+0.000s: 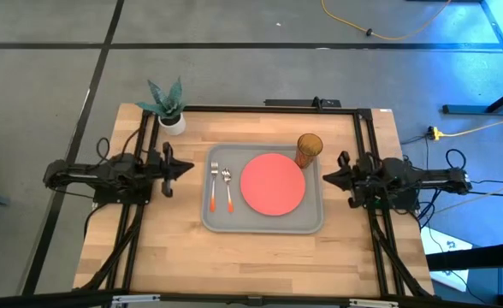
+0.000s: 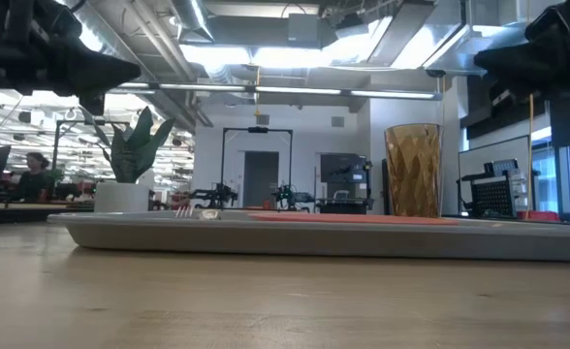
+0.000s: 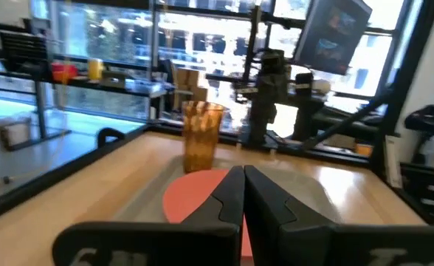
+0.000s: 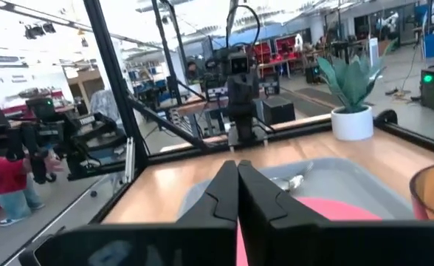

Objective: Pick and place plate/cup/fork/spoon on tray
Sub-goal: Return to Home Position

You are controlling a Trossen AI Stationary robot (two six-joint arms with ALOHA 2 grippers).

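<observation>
The left gripper [image 1: 188,168], fingers clenched on nothing, hovers just off the left edge of the large flat grey rectangular tray [image 1: 260,228]. The right gripper [image 1: 327,176], likewise clenched and empty, hovers at the tray's right edge. On the tray lie the round coral-red plate [image 1: 273,184] at centre, the translucent amber cup [image 1: 309,149] in its far right corner, and the orange-handled metal fork [image 1: 213,184] and spoon [image 1: 227,188] side by side near its left rim.
</observation>
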